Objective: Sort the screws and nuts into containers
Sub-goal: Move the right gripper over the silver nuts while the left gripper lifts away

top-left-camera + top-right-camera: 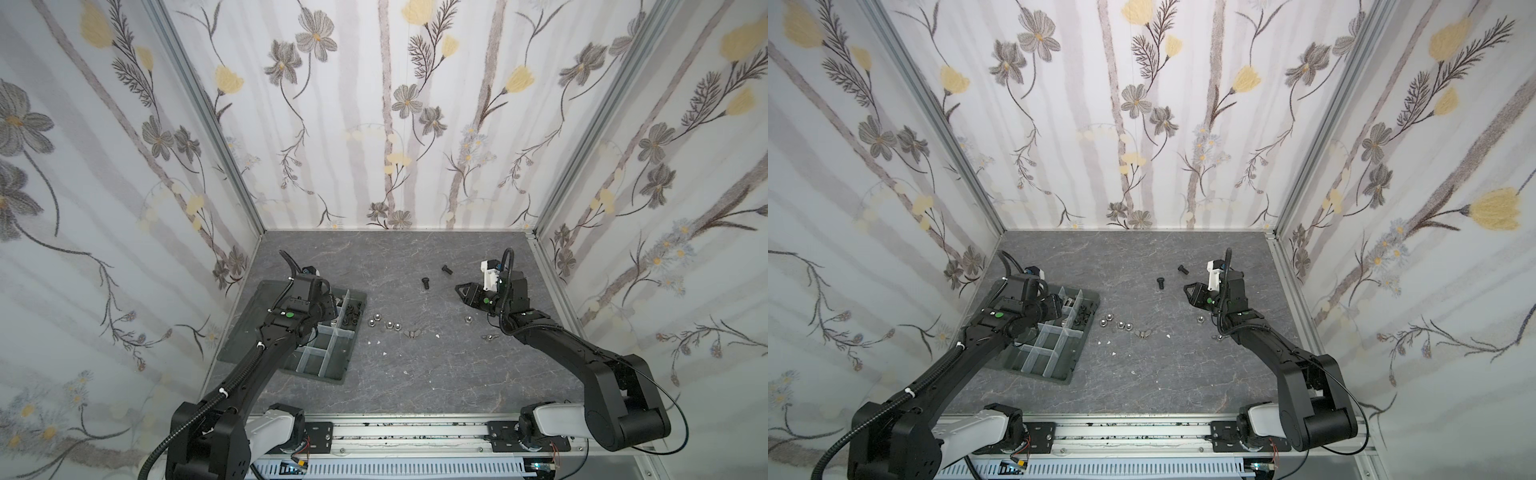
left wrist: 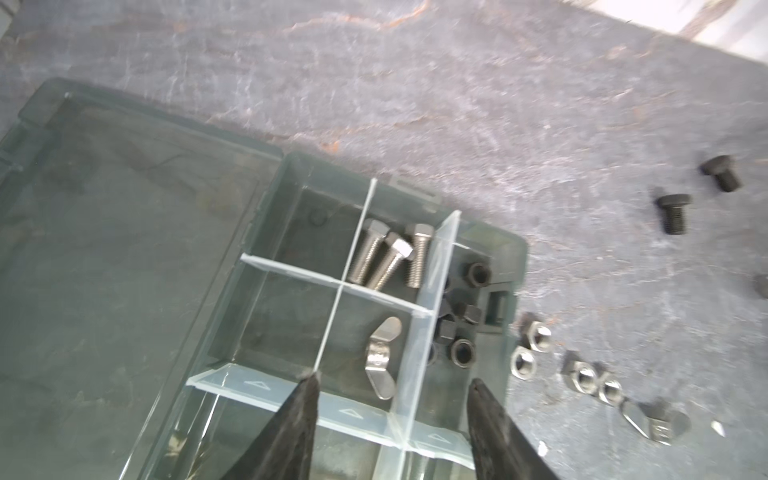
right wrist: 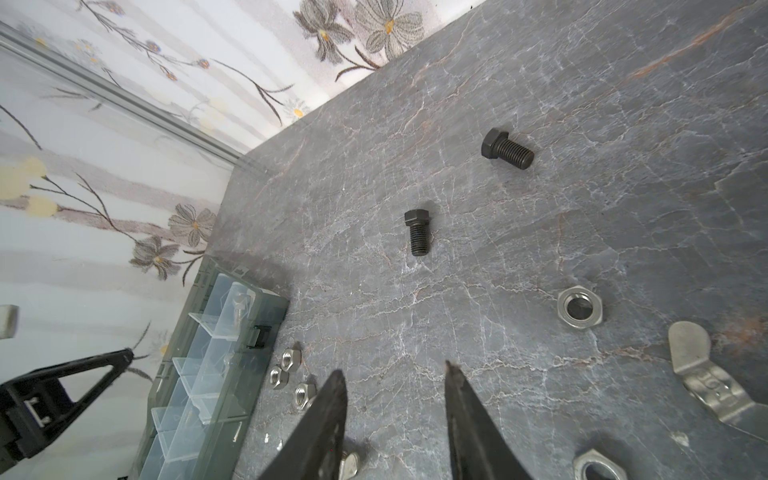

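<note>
At mid-frame in the right wrist view, a black screw [image 3: 417, 232] lies loose, likely light, rigid, slick; pinch across its shank. Right gripper [image 3: 394, 368] and left gripper [image 2: 393, 378] both stand parted, empty.

- Table [image 1: 395, 374]: grey stone-look top with pale veins and a few rusty streaks.
- Walls [image 1: 374, 124]: on three sides of the table, papered white with grey stripes, grey flowers and yellow buds.
- Posts [image 1: 208, 116]: aluminium, one in each back corner where the walls meet.
- Lid [image 1: 241, 336]: flat, dark, see-through panel lying on the table near the left wall.
- Flecks [image 1: 379, 342]: tiny white chips scattered mid-table, apart from one another.
- Rail [image 1: 415, 432]: aluminium, running along the table's front edge, with black scuffs.
- Duct [image 1: 395, 469]: pale and slotted, just in front of the rail.
</note>
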You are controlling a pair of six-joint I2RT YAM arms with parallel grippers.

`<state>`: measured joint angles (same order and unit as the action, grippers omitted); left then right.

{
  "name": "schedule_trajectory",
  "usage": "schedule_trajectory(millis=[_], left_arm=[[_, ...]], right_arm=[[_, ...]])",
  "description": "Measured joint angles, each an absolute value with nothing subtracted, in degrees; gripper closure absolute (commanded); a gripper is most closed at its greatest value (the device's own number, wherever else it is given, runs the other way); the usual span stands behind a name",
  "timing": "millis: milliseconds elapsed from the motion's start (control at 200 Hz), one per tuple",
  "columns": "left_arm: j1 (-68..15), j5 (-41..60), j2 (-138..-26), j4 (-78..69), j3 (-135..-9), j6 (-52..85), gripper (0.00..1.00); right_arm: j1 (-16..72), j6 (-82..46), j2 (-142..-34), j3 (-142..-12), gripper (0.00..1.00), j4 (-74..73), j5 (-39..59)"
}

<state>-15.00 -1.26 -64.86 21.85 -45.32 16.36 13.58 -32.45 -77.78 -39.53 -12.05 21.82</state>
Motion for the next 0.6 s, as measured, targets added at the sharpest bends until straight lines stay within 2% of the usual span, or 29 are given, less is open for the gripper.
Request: schedule_trajectory(millis=[145, 295, 604], left_arm=[[-16.03, 0.27, -60.99, 22.68, -45.65, 15.2, 0.3], [-16.73, 1.39, -58.02, 23.2, -46.26, 14.76, 0.24], [-17.54, 3.25, -52.23, 22.85, -46.06, 14.13, 0.11]], right_arm=[[16.03, -30.65, -78.94, -42.06, 0.56, -8.25, 19.2], [21.65, -27.73, -80.36, -44.91, 0.47, -3.42, 16.58], [30.22, -16.95, -87.48, -52.77, 0.44, 4.95, 16.58]])
